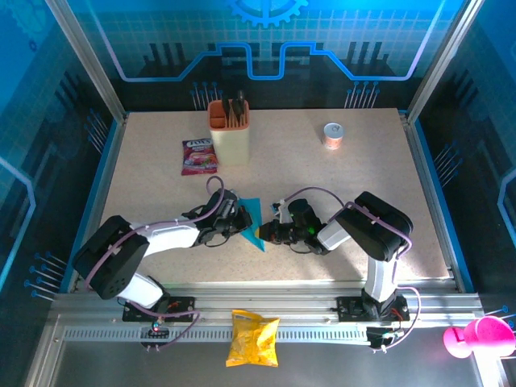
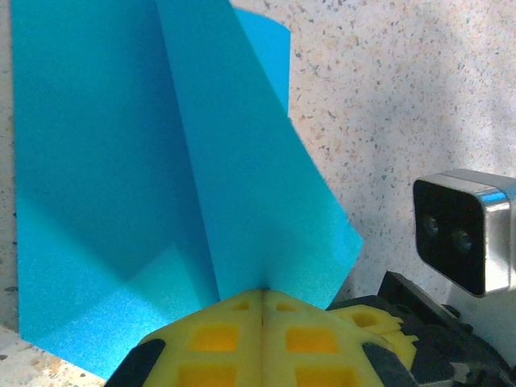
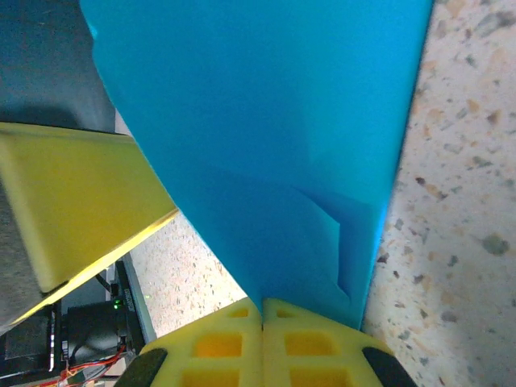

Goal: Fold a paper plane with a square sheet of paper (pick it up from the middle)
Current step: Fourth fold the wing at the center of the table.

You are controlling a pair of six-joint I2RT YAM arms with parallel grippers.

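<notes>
The paper (image 2: 121,161) is thin and matt, the table (image 2: 419,97) speckled and grainy, the left gripper (image 2: 262,300) matt yellow plastic.

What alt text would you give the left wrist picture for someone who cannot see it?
The yellow-fingered left gripper pinches a folded sheet of thin cyan-blue paper, whose layers fan out over a pale speckled table. A black-and-silver camera block sits at right.

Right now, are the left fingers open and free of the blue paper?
No, the left fingers are pressed together with the edge of the folded blue paper pinched between them.
</notes>
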